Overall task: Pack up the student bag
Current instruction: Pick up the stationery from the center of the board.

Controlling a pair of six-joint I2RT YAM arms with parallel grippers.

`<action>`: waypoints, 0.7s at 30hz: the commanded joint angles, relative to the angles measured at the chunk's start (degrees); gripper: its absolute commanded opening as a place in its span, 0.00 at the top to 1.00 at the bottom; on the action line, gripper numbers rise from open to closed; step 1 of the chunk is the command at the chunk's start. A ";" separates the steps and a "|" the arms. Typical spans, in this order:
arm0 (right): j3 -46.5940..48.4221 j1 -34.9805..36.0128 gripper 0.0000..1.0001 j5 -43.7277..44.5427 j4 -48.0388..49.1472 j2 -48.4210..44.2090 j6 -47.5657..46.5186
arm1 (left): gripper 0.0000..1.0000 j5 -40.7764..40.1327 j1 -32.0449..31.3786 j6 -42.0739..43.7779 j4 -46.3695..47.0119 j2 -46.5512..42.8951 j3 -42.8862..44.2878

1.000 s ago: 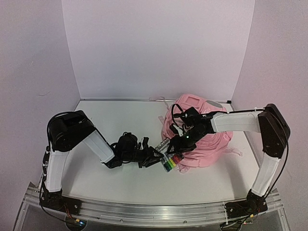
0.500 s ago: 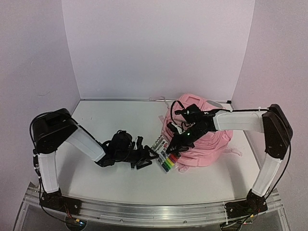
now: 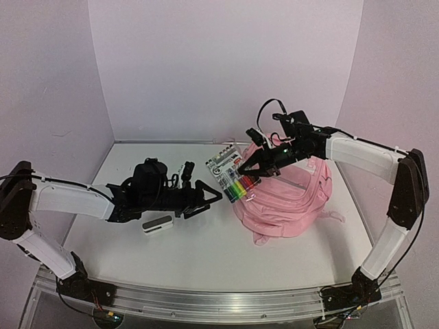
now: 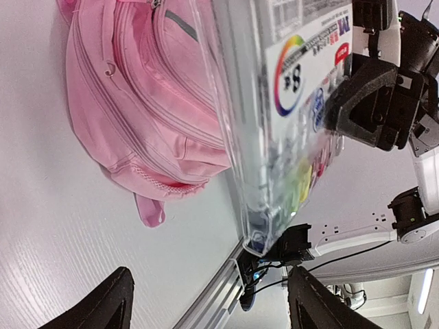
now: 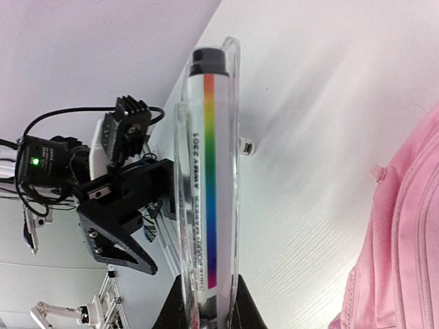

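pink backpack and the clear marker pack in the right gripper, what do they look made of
Pink soft backpack: woven fabric, probably matte synthetic; it slumps and creases, with stitched seams and zips. Clear flat pack of coloured markers: glossy transparent plastic, seemingly stiff; the markers show through it, its edges glint, and a printed paper-looking label sits inside.

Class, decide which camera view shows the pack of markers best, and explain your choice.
Top external: the whole marker pack shows, label and coloured markers, pinched by the right gripper near the student bag. Left wrist shows its printed face close but cropped; right wrist sees only its thin edge.
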 commanded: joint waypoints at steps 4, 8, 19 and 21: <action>3.27 0.48 1.00 -11.56 1.85 -1.35 0.54 | 0.26 1.00 -0.14 0.27 5.36 0.81 3.84; 2.45 0.55 1.00 -13.19 1.94 -1.68 0.59 | 0.32 1.87 -0.12 0.11 7.50 2.15 5.12; -1.07 0.67 1.00 -15.55 2.41 -1.45 1.84 | 0.69 1.82 0.72 1.64 8.85 1.58 6.92; -1.66 0.65 1.00 -16.22 2.77 -1.15 2.18 | 0.71 2.41 0.84 1.41 9.72 1.69 6.80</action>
